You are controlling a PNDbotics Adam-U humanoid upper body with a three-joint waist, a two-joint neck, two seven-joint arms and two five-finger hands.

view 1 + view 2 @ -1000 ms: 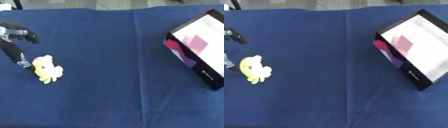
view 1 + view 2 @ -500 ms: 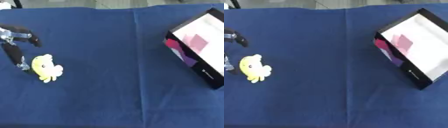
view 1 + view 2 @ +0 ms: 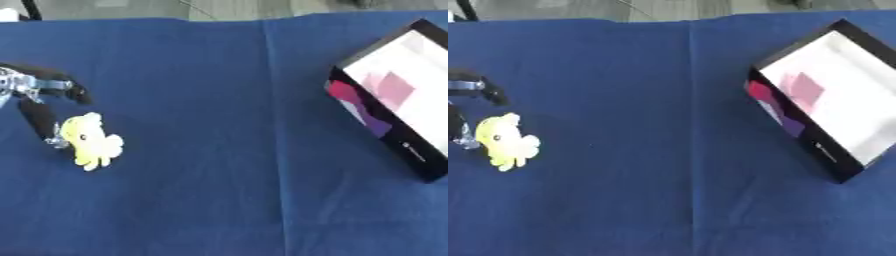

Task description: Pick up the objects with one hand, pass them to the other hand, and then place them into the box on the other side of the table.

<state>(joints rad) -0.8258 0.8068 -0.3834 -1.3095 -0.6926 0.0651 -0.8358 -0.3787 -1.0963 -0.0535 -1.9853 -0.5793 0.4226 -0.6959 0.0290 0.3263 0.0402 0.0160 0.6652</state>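
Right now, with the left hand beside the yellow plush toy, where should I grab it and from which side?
Pinch the yellow plush toy across its rounded upper body, probably from above and its left, where the left hand already sits with fingers spread around that end. The toy lies flat on the blue tablecloth, its lower part splaying into small lobes that offer less to hold.

A dark blue cloth (image 3: 219,200) covers the counter, with a straight crease running front to back. Beyond its far edge lies a strip of grey floor (image 3: 667,7).

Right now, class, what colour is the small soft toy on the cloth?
The toy is pale yellow; the left eye view shows it best.
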